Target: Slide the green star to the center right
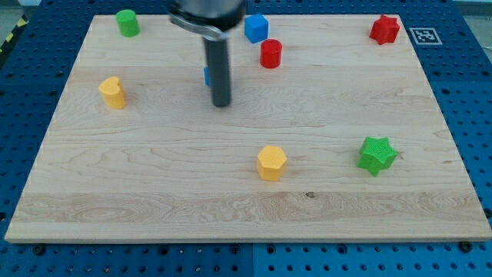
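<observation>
The green star (377,155) lies on the wooden board (154,177) at the view's lower right. My tip (221,103) stands on the board at the upper middle, far to the left of and above the star. A small blue block (207,75) is mostly hidden behind the rod, just left of it.
A yellow hexagon block (271,162) lies at the bottom middle. A red cylinder (270,54) and a blue cube (256,28) sit at the top middle. A red star (384,29) is at the top right, a green cylinder (127,22) at the top left, a yellow block (112,92) at the left.
</observation>
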